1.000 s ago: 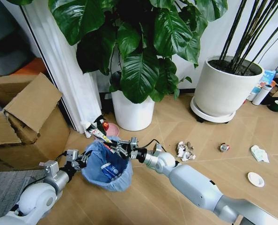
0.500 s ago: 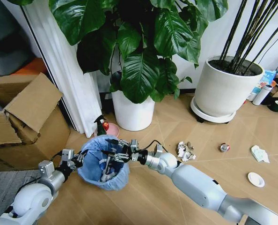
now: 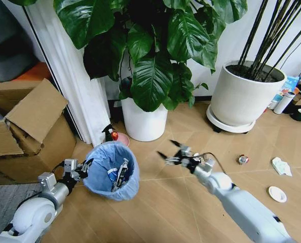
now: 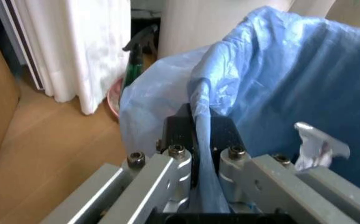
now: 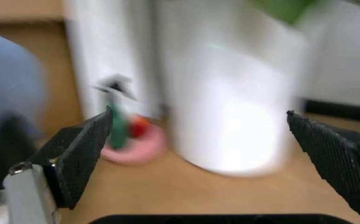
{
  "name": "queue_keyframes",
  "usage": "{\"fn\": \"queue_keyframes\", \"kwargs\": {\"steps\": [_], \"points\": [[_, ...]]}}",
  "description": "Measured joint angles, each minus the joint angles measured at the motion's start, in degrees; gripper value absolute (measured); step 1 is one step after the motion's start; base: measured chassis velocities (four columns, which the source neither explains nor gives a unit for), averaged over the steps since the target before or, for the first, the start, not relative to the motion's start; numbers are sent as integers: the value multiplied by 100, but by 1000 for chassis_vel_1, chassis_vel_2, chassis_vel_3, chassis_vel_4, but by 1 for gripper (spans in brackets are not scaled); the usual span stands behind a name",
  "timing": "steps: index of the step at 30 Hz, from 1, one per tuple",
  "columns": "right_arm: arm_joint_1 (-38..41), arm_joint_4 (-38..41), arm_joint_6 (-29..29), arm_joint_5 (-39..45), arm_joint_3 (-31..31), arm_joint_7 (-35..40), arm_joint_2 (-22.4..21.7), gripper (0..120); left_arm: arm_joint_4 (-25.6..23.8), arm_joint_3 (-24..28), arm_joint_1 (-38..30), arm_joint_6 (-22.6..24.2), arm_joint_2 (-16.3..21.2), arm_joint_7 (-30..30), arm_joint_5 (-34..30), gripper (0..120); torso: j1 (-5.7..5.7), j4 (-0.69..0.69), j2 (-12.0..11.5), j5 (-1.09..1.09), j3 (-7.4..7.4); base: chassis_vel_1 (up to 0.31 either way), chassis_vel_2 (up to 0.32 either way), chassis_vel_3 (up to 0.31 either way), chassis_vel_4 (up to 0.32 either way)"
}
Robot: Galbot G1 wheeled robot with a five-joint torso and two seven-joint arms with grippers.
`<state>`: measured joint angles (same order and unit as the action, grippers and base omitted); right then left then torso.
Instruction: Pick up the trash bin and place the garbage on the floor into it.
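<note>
Open floor (image 3: 171,202) lies between the trash bin (image 3: 111,174) and the scattered litter at right; the right gripper (image 3: 172,152), jaws spread, hangs above this bare stretch with nothing near it. Behind the bin, passage is blocked by the white plant pot (image 3: 143,121), overhanging leaves (image 3: 150,76), the curtain (image 3: 74,91) and a green spray bottle (image 3: 108,133). A cardboard box (image 3: 31,131) closes off the bin's left side.

- Head view looks forward and down from above onto the floor (image 3: 181,212), taking in both arms, the bin (image 3: 111,170) and the white pot (image 3: 144,123).
- Left wrist view sits right at the bin's (image 4: 292,79) rim, facing across it toward the spray bottle (image 4: 134,56).
- Right wrist view looks low along the floor (image 5: 167,186) at the same pot (image 5: 236,93) and bottle (image 5: 116,116).
</note>
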<state>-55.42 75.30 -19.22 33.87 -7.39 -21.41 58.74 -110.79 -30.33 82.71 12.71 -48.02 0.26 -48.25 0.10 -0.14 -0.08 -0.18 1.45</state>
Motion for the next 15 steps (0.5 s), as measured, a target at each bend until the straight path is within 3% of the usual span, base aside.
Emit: {"fn": "queue_keyframes", "kwargs": {"steps": [6, 15], "points": [[-247, -564, 360, -407, -685, 1024, 375, 100, -40, -22, 17, 5, -24, -34, 8, 0, 0, 1, 0, 1, 0, 0, 0, 0, 0], [-30, -1545, 900, -441, -780, 1834, 779, 100, -39, -30, 26, 15, -6, -61, 8, 0, 0, 1, 0, 0, 0, 0, 0, 0, 0]]}}
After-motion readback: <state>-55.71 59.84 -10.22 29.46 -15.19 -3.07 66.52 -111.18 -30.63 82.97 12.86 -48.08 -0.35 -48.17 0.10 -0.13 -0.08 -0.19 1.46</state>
